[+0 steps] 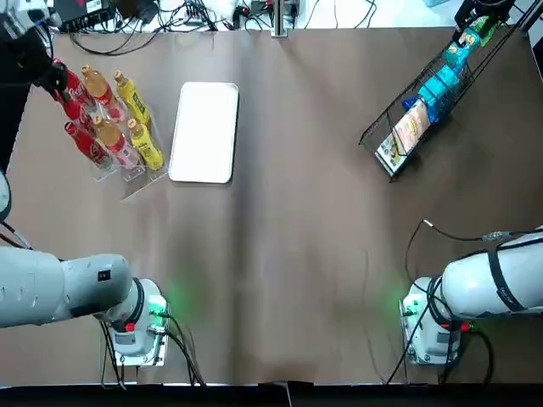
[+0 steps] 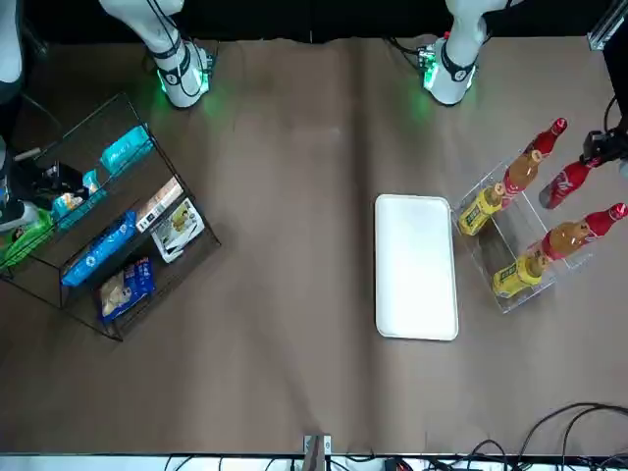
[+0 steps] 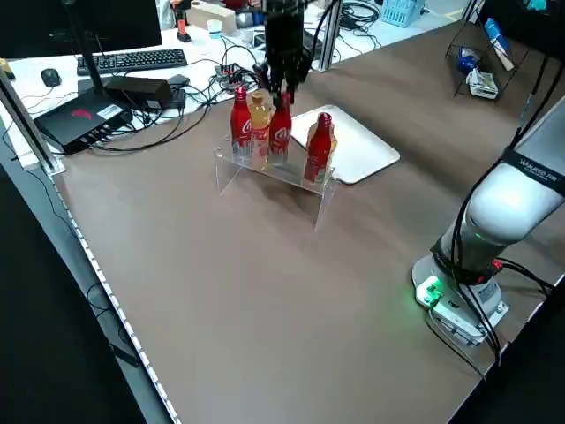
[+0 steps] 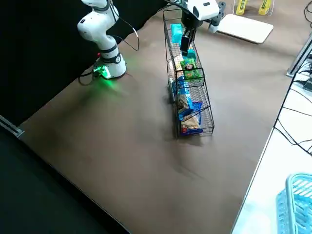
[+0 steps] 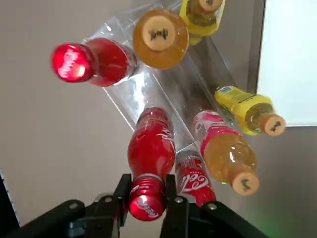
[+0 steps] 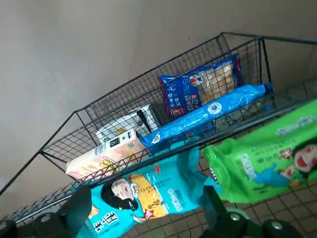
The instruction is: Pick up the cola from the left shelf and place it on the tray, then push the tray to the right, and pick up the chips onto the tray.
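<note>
cola (image 5: 151, 148) is being pinched at the neck by the left gripper (image 5: 146, 197), closed on it, at the clear shelf (image 5: 124, 96); a lift across to the tray (image 1: 204, 131) is probably being called for. right gripper (image 6: 146, 208) is being held spread, empty, over the wire rack (image 6: 148, 74).

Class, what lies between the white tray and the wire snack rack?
Nothing: the top view shows bare tabletop between tray and rack. The left gripper grips a cola bottle at the shelf; the right gripper hovers at the rack.
</note>
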